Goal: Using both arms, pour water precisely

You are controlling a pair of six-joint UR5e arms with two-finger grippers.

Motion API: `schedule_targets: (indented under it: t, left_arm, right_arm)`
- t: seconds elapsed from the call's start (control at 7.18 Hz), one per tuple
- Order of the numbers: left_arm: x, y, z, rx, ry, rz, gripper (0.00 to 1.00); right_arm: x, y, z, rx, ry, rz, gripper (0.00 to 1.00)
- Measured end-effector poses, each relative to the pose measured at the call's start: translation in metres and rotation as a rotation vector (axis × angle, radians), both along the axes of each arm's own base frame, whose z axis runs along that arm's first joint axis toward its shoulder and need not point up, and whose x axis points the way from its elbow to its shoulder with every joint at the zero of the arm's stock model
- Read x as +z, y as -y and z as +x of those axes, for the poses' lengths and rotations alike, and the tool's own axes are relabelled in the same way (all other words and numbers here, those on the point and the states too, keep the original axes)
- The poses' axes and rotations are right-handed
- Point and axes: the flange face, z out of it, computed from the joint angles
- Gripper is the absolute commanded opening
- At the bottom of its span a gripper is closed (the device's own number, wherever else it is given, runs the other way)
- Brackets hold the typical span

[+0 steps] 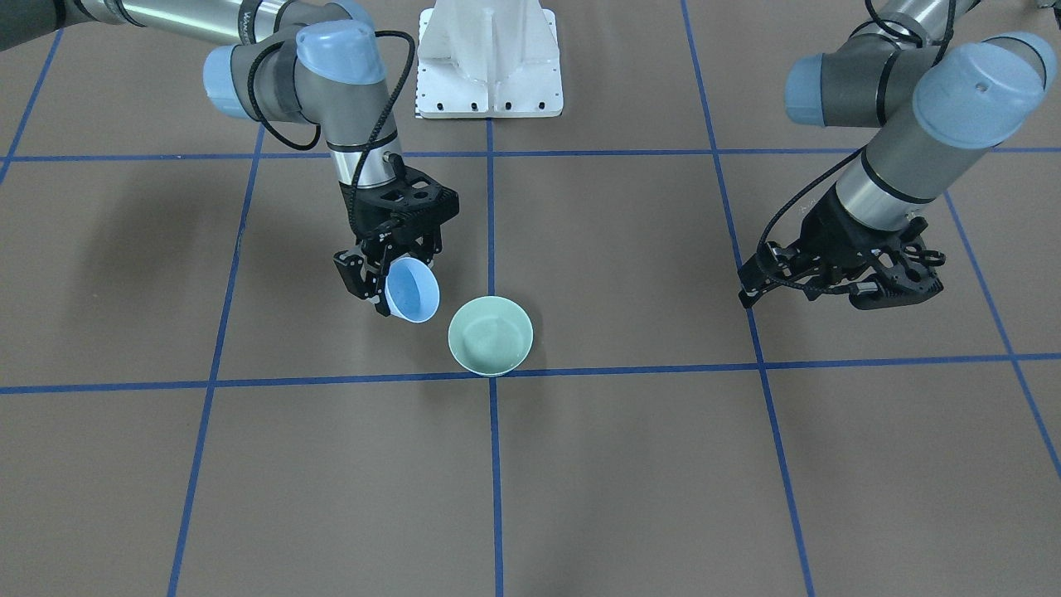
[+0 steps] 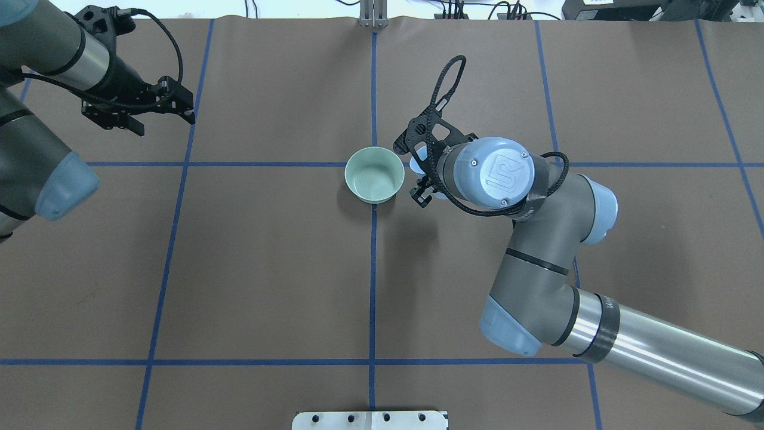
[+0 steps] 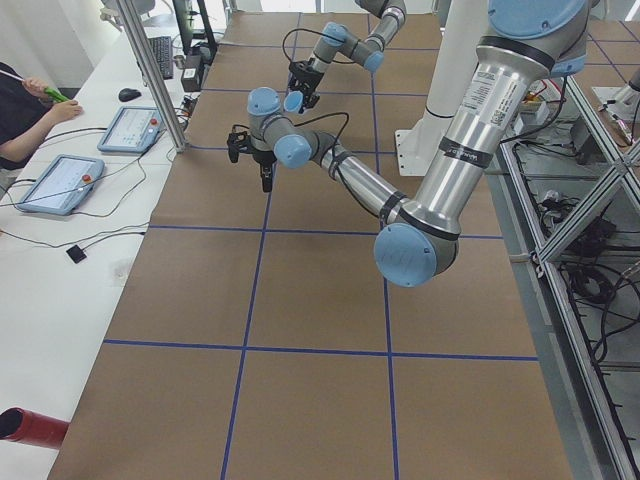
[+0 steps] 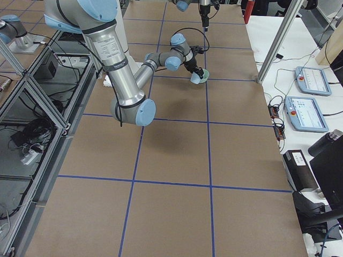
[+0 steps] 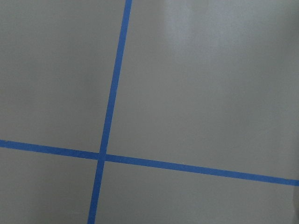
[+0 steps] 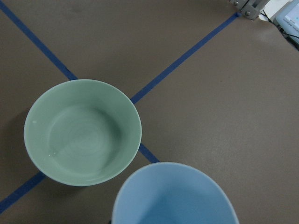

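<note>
My right gripper (image 1: 394, 280) is closed around a light-blue cup (image 1: 412, 288) and holds it above the table, tipped towards a pale green bowl (image 1: 491, 336). The bowl stands on a tape crossing right beside the cup. In the right wrist view the cup's rim (image 6: 173, 196) is just short of the bowl (image 6: 82, 133). The bowl's inside shows faint rings; no stream of water shows. In the overhead view my right wrist hides most of the cup (image 2: 419, 156). My left gripper (image 1: 746, 286) hangs far off to the side over bare table, fingers apart and empty.
The white pedestal (image 1: 489, 58) stands at the robot's edge of the table. Blue tape lines (image 5: 107, 116) grid the brown tabletop. A side bench with tablets (image 3: 60, 185) and an operator's hand lies beyond the far edge. A red cylinder (image 3: 30, 428) sits on the bench end.
</note>
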Motion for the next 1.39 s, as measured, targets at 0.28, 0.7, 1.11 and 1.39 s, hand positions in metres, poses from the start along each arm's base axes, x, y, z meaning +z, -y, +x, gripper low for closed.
schedule_targets:
  t: [0.28,0.7,1.11,1.39]
  left_arm:
    - [0.014,0.002,-0.015,0.007,0.019,0.020,1.00]
    - [0.027,0.005,-0.031,0.014,0.028,0.033,1.00]
    - [0.030,0.003,-0.033,0.016,0.029,0.031,1.00]
    - [0.033,0.003,-0.032,0.017,0.031,0.028,1.00]
  right_arm:
    - [-0.017,0.019,-0.036,-0.059,-0.071,-0.057,0.00]
    - [-0.039,0.041,-0.061,-0.129,-0.221,-0.084,0.00]
    - [-0.083,0.043,-0.054,-0.170,-0.427,-0.113,0.00]
    - [-0.099,0.047,-0.064,-0.174,-0.548,-0.133,0.00]
